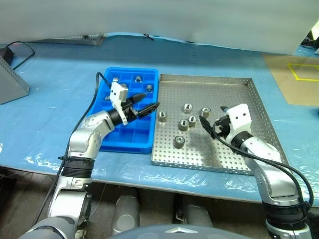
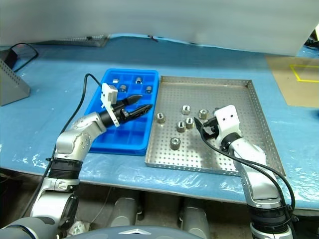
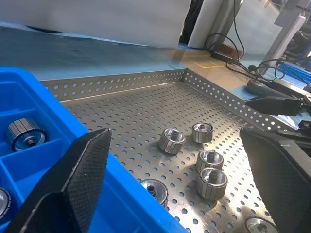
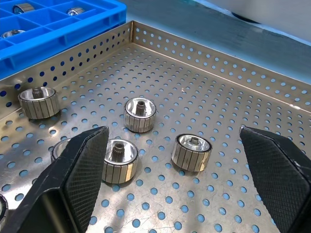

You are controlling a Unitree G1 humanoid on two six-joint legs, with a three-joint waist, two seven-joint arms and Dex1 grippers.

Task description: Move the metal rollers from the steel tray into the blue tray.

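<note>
The steel tray (image 1: pixel 234 94) lies right of the blue tray (image 1: pixel 112 142), their edges touching. Several metal rollers (image 1: pixel 179 142) stand loose in the steel tray's left half; the right wrist view shows them close up (image 4: pixel 191 152). A few more rollers (image 1: pixel 137 78) sit in the blue tray's far compartments. My left gripper (image 1: pixel 148 102) hovers open and empty over the blue tray's right rim, pointing toward the steel tray. My right gripper (image 1: pixel 212 116) is open and empty just above the steel tray, right of the roller cluster, with its fingers (image 4: pixel 73 179) straddling the nearest rollers at a distance.
A grey box (image 1: pixel 10 79) stands at the far left of the blue-covered table. A black cable (image 1: pixel 20 50) runs beside it. Yellow tape marks (image 1: pixel 304 69) lie on a brown surface at the far right. The steel tray's raised rim (image 4: pixel 204 53) bounds the rollers.
</note>
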